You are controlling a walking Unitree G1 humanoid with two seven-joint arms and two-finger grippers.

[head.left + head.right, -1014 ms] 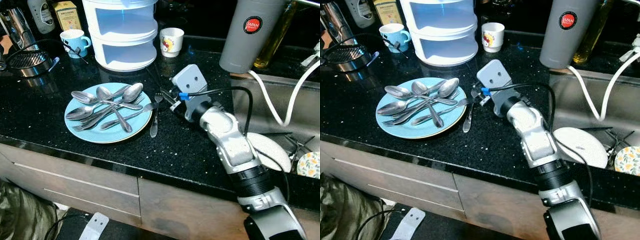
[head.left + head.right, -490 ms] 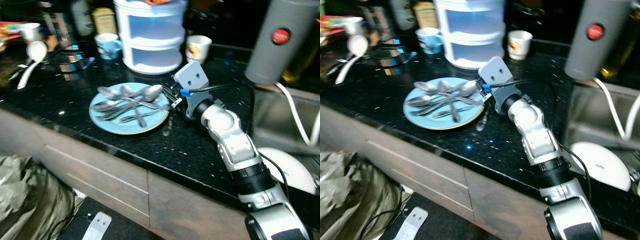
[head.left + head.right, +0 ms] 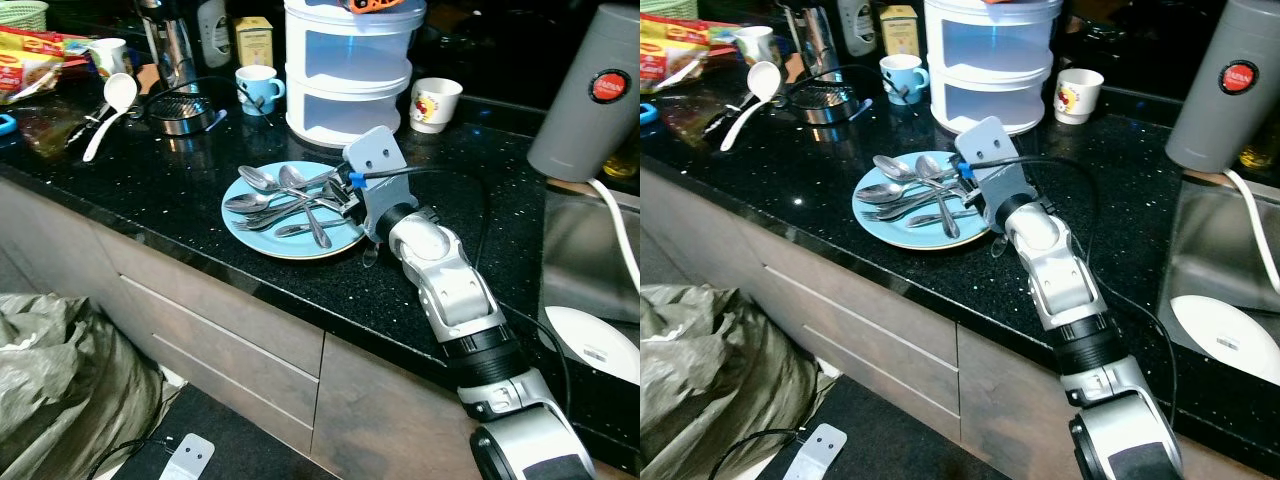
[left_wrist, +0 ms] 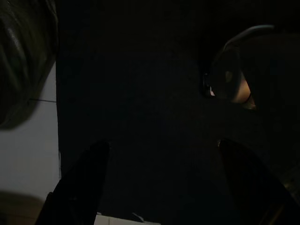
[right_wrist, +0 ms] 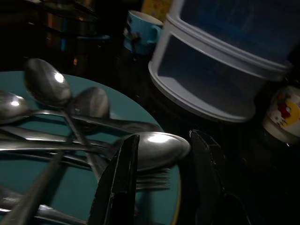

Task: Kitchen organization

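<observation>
Forward over the blue plate (image 3: 262,218) goes the right gripper (image 5: 161,180); fingers narrowly parted, gripping nothing. Spoons (image 3: 285,198) lie heaped beneath; left gripper (image 4: 154,187) hangs wide.

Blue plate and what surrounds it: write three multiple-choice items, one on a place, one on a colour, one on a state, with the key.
1. Where does the blue plate sit?
A. in the sink
B. on the black counter
C. on the floor

2. What colour is the ladle at the counter's left end?
A. white
B. red
C. green

3. How do the right gripper's fingers stand?
A. clamped on a cup
B. apart, over a spoon at the plate's edge
C. shut, holding nothing

Key: 1 B, the plate rests on the speckled counter. 2 A, it is plainly white. 3 B, the right wrist view shows a gap between the fingers.
</observation>
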